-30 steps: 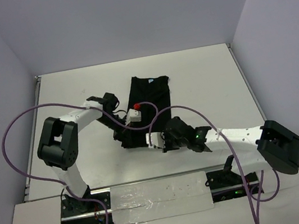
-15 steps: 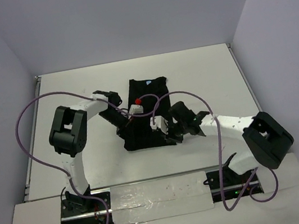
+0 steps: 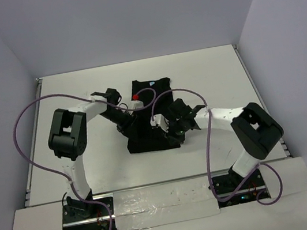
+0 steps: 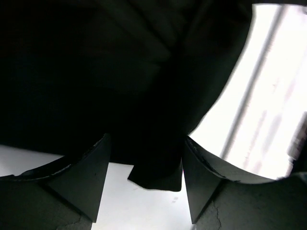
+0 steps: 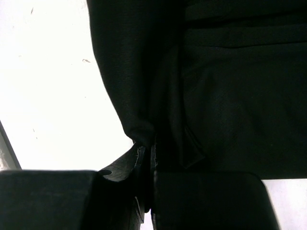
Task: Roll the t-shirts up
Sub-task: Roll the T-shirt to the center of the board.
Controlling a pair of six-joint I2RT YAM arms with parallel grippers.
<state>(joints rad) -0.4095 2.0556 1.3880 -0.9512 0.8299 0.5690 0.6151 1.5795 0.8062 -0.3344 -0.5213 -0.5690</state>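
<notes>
The black t-shirt [image 3: 153,139] lies folded narrow in the middle of the white table, its light-blue neck tag [image 3: 153,82] at the far end. My left gripper [image 3: 126,119] is at the shirt's left edge and stands open. In the left wrist view a loose corner of the t-shirt [image 4: 158,177] hangs between the spread fingers [image 4: 91,177], touching the right-hand one. My right gripper [image 3: 168,129] is at the shirt's right side, shut on a fold of the t-shirt [image 5: 139,129]; the fabric bunches at the closed fingertips [image 5: 142,155].
Purple cables [image 3: 25,117] loop above both arms. The white table [image 3: 212,76] ends in a raised rail on the left [image 3: 32,131] and on the right [image 3: 254,87], with lilac walls close behind.
Both grippers have stayed close to where they were, and so has the shirt's lower part. The left gripper, shut a second ago, has opened and let the fabric go.
</notes>
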